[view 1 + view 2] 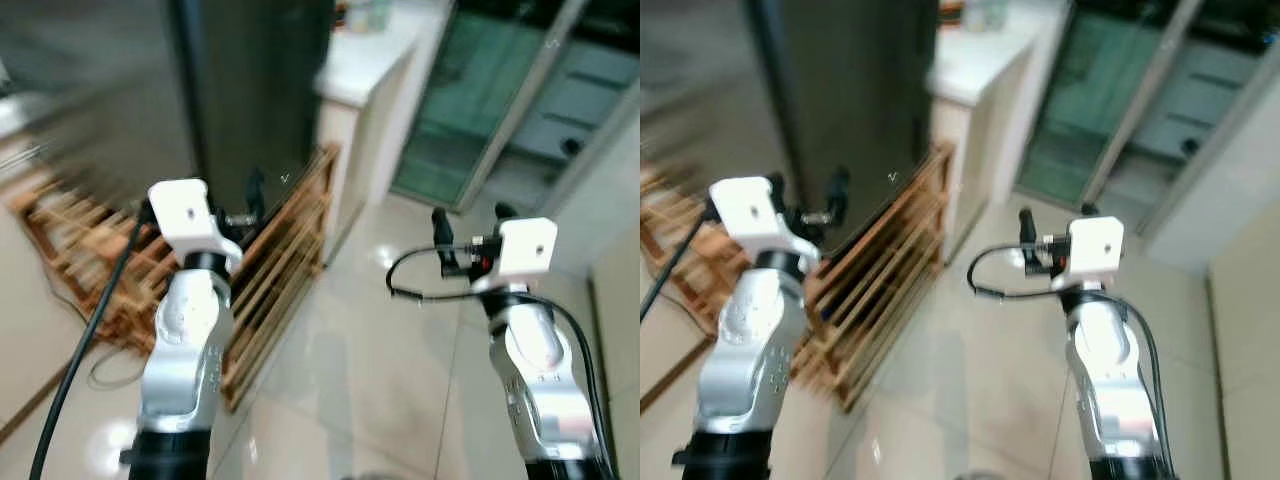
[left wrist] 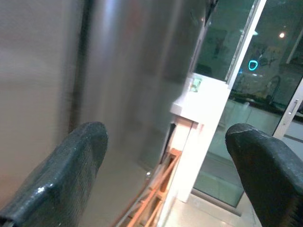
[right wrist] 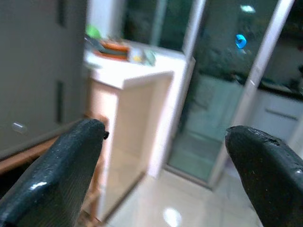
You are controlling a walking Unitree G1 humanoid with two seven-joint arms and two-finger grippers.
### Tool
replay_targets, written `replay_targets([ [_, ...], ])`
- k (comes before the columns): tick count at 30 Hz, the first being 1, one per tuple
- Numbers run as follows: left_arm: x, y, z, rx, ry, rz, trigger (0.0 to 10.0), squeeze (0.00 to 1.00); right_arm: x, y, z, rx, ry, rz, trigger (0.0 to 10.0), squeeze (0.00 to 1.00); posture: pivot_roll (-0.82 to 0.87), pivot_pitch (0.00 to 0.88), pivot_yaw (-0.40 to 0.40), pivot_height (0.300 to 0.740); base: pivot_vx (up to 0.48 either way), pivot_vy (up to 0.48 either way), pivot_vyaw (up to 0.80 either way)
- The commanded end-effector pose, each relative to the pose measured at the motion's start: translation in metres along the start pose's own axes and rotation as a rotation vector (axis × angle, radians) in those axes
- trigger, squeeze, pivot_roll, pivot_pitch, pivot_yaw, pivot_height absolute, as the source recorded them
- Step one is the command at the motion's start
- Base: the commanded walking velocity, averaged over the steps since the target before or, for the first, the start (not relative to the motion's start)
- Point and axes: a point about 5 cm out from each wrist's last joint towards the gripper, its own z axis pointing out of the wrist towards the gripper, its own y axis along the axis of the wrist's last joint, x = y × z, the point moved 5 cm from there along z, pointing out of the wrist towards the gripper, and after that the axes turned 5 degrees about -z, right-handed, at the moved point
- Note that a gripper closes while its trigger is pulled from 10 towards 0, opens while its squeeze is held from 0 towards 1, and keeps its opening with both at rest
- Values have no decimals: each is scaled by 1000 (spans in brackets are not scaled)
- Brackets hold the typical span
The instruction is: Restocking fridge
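Both grippers, left gripper (image 1: 252, 200) and right gripper (image 1: 470, 232), hang released and empty; fridge (image 1: 250, 90) stands at eleven o'clock (blurred). Walking closer risks clipping the wooden rack (image 1: 275, 270).

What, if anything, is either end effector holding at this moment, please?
Nothing: the left end effector and right end effector both stand open and empty before the tall dark grey fridge.
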Motion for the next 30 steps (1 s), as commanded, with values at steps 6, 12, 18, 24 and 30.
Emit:
replay_targets([
  [6, 14, 11, 7, -33, 90, 20, 10000, 0, 9, -13, 5, 47, 18, 29, 10000, 0, -60, 0, -74, 740, 159, 403, 0],
  [12, 20, 25, 2, -90, 116, 82, 10000, 0, 18, -14, 10, 45, 49, 38, 10000, 0, -41, 0, -72, 740, 0, 240, 0],
  [18, 14, 26, 13, -83, 64, 122, 10000, 0, 24, -15, 15, 41, 57, 47, 10000, 0, -25, 0, -59, 740, 0, 0, 0],
  [24, 14, 27, 30, -60, 0, 188, 10000, 0, 28, -17, 22, 34, 46, 65, 10000, 0, -16, 0, -43, 740, 0, 0, 0],
  [30, 11, 18, 45, -5, -42, 204, 10000, 0, 35, -20, 24, 52, 52, 72, 10000, 0, -19, 0, -29, 740, 0, 0, -254],
])
